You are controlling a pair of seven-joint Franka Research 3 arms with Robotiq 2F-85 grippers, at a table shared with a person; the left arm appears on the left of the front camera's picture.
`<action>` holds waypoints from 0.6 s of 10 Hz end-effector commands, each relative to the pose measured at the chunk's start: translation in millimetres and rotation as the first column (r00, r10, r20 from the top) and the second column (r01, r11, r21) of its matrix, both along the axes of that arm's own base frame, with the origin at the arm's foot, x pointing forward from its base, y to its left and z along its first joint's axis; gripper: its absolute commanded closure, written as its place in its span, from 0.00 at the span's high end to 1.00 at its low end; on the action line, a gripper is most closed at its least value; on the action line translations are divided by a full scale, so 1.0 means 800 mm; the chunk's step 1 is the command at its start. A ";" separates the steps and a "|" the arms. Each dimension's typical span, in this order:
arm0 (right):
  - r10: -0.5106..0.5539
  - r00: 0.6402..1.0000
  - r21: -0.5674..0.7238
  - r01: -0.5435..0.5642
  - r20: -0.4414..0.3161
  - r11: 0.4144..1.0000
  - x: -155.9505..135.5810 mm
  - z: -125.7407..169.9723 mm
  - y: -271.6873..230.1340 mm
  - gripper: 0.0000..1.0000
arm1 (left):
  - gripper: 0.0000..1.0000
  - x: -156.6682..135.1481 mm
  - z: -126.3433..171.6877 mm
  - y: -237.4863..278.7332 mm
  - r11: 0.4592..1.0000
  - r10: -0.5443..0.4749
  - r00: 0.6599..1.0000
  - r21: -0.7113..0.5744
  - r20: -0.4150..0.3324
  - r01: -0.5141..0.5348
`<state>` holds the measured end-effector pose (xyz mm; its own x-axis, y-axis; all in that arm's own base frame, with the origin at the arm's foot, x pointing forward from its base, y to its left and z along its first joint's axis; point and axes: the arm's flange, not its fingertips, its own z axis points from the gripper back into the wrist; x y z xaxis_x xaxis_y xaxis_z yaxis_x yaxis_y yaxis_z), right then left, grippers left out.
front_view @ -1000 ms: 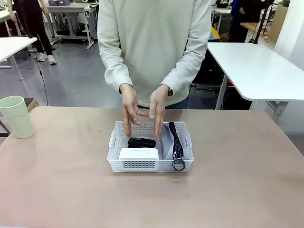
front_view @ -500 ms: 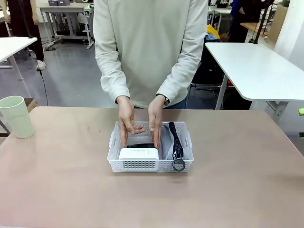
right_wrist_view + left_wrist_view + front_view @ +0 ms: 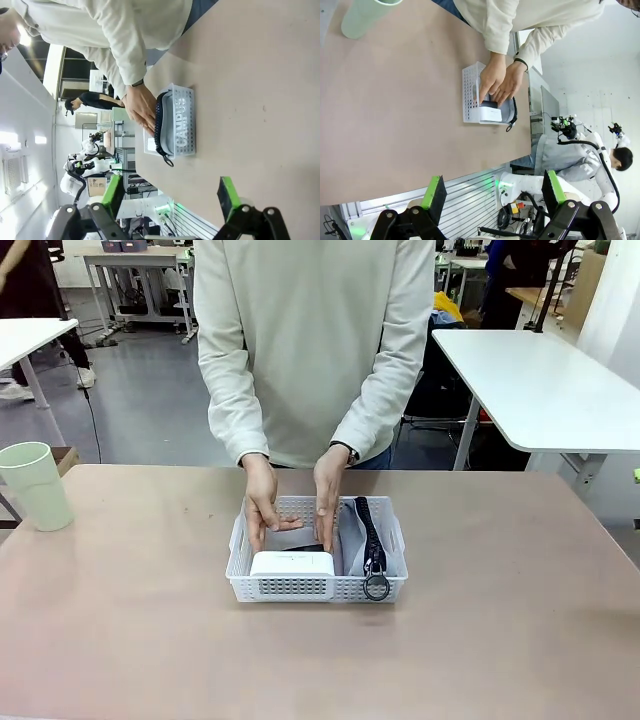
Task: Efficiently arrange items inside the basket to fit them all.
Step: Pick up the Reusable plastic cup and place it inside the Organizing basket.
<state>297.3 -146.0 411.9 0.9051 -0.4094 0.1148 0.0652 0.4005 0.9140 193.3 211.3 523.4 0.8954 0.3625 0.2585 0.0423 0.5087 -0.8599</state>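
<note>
The white lattice basket (image 3: 317, 588) (image 3: 469, 95) (image 3: 182, 122) sits mid-table. At its near-left corner lies the white box (image 3: 291, 563) (image 3: 491, 114). The grey pouch (image 3: 352, 540) stands along the right side, and its black strap with ring (image 3: 376, 586) hangs over the front rim. A person's hands (image 3: 260, 515) reach into the basket behind the box and press on the black stapler (image 3: 489, 104), hiding most of it. The pale green cup (image 3: 35, 485) (image 3: 362, 15) stands outside at the table's far left. My left gripper (image 3: 493, 192) and right gripper (image 3: 170, 196) are both open and empty, far back from the basket.
The person stands at the far edge, just behind the basket. Bare tabletop (image 3: 500, 640) lies all round the basket. Other white tables (image 3: 540, 380) stand beyond the person.
The person's hands have come down from above the basket into it and now cover the black stapler behind the box. Neither gripper has changed.
</note>
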 end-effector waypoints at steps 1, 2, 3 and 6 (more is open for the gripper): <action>0.011 1.000 0.003 -0.011 0.028 1.000 0.000 0.001 -0.002 1.00 | 1.00 0.000 0.003 -0.001 1.000 -0.009 1.000 -0.011 0.030 0.010; 0.011 1.000 0.003 -0.011 0.028 1.000 0.000 0.001 -0.002 1.00 | 1.00 0.000 0.003 -0.001 1.000 -0.009 1.000 -0.011 0.030 0.010; 0.011 1.000 0.003 -0.011 0.028 1.000 0.000 0.001 -0.002 1.00 | 1.00 0.000 0.003 -0.001 1.000 -0.009 1.000 -0.011 0.030 0.010; 0.011 1.000 0.003 -0.011 0.028 1.000 0.000 0.001 -0.002 1.00 | 1.00 0.043 0.018 -0.020 0.945 -0.099 0.977 0.326 0.191 0.032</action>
<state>297.1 -145.9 412.0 0.9055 -0.4087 0.1139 0.0652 0.3994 0.9144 209.8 203.2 535.4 0.8781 0.2803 0.3877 0.1349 0.6324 -0.7628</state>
